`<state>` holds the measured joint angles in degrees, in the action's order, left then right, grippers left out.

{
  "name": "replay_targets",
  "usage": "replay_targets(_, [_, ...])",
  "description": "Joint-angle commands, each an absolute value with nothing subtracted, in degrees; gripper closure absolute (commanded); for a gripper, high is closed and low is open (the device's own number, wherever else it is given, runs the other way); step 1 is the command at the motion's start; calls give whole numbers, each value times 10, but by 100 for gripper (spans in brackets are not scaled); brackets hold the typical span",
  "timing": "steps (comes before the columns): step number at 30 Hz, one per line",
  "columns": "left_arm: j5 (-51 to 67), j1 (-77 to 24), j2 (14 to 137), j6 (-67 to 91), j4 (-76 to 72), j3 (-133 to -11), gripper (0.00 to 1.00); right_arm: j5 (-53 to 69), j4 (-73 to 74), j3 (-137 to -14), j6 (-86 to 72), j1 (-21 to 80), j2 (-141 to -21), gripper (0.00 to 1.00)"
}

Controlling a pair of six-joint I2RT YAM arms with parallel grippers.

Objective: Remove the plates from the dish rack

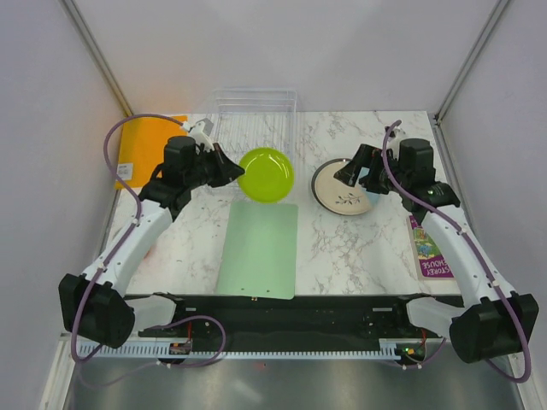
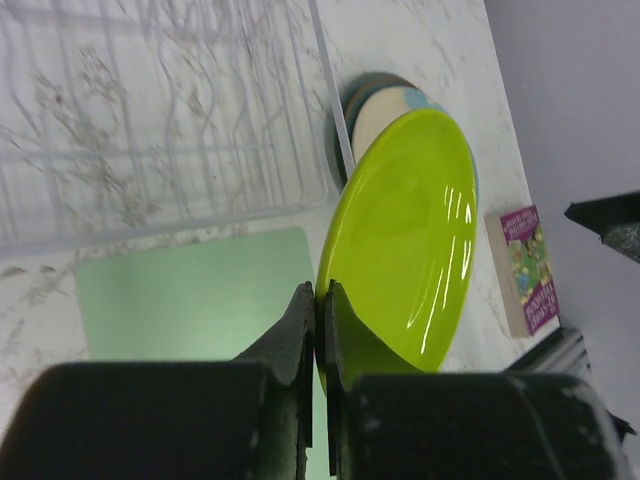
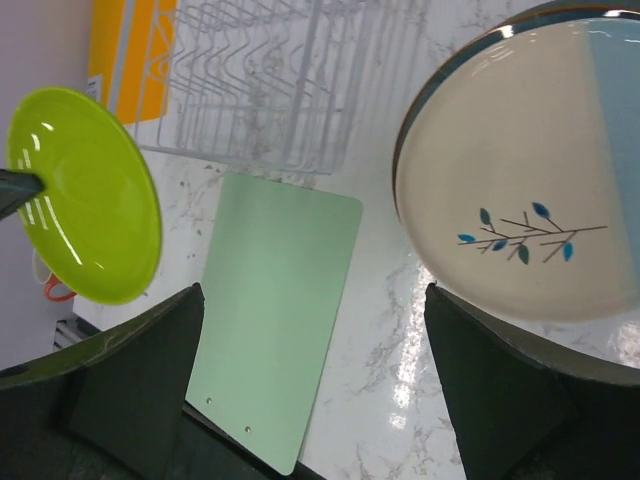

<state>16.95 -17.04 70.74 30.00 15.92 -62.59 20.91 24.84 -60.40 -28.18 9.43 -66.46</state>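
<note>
My left gripper (image 1: 232, 173) (image 2: 320, 300) is shut on the rim of the lime-green plate (image 1: 266, 174) (image 2: 410, 230) (image 3: 85, 195), which it holds tilted above the table just in front of the dish rack (image 1: 255, 120) (image 2: 150, 110) (image 3: 270, 80). No plates show between the clear rack's dividers. A stack of plates (image 1: 342, 192) (image 2: 375, 100) lies flat at the right, with the cream leaf-sprig plate (image 3: 520, 200) on top. My right gripper (image 1: 363, 178) (image 3: 312, 295) hangs open over the stack and holds nothing.
A pale-green mat (image 1: 259, 249) (image 2: 190, 290) (image 3: 275, 310) lies flat at the table's middle front. An orange folder (image 1: 141, 149) (image 3: 125, 50) sits at the back left. A purple book (image 1: 427, 248) (image 2: 530, 265) lies by the right edge, beside the right arm.
</note>
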Motion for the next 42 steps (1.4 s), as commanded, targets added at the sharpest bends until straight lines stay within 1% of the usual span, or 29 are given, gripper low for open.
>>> replay_targets(1, [237, -191, 692, 369, 70, -612, 98, 236, 186, -598, -317, 121, -651, 2])
replay_targets(16, [226, -250, 722, 387, 34, -602, 98, 214, 132, -602, -345, 228, -710, 2])
replay_targets(18, [222, -257, 722, 388, 30, -601, 98, 212, 126, -604, -345, 240, -718, 4])
replay_targets(20, [221, -259, 726, 390, 27, -601, 98, 208, 123, -606, -344, 250, -729, 23])
replay_targets(21, [222, -262, 727, 390, 27, -600, 98, 207, 120, -606, -344, 252, -730, 31])
replay_targets(22, [221, -264, 725, 390, 26, -599, 98, 208, 120, -606, -343, 252, -736, 44])
replay_targets(23, [221, -264, 725, 390, 25, -599, 98, 209, 117, -606, -341, 253, -737, 54])
replay_targets(24, [221, -265, 724, 390, 25, -595, 98, 208, 118, -608, -340, 252, -739, 71])
replay_targets(25, [220, -265, 723, 390, 24, -593, 98, 198, 119, -609, -339, 253, -740, 99])
replay_targets(29, [216, -266, 715, 381, 20, -575, 98, 158, 144, -623, -328, 253, -734, 100])
replay_targets(30, [214, -266, 713, 376, 21, -570, 84, 146, 154, -627, -316, 252, -731, 100])
replay_targets(31, [212, -265, 712, 369, 23, -567, 78, 131, 164, -637, -310, 252, -725, 100])
replay_targets(32, [208, -266, 709, 367, 25, -563, 74, 101, 183, -642, -305, 252, -722, 100])
replay_targets(33, [200, -265, 704, 363, 26, -556, 54, 91, 192, -646, -293, 250, -718, 100])
replay_targets(34, [196, -265, 702, 354, 33, -553, 44, 75, 203, -653, -289, 248, -712, 100])
replay_targets(35, [179, -265, 698, 350, 39, -548, 38, 49, 221, -657, -286, 242, -709, 100])
replay_targets(36, [169, -265, 693, 345, 45, -545, 29, 39, 229, -657, -281, 236, -707, 100])
replay_targets(39, [126, -265, 682, 321, 75, -541, 22, 24, 252, -655, -268, 203, -698, 100])
replay_targets(42, [101, -265, 663, 302, 92, -533, 21, 24, 269, -647, -256, 162, -700, 100])
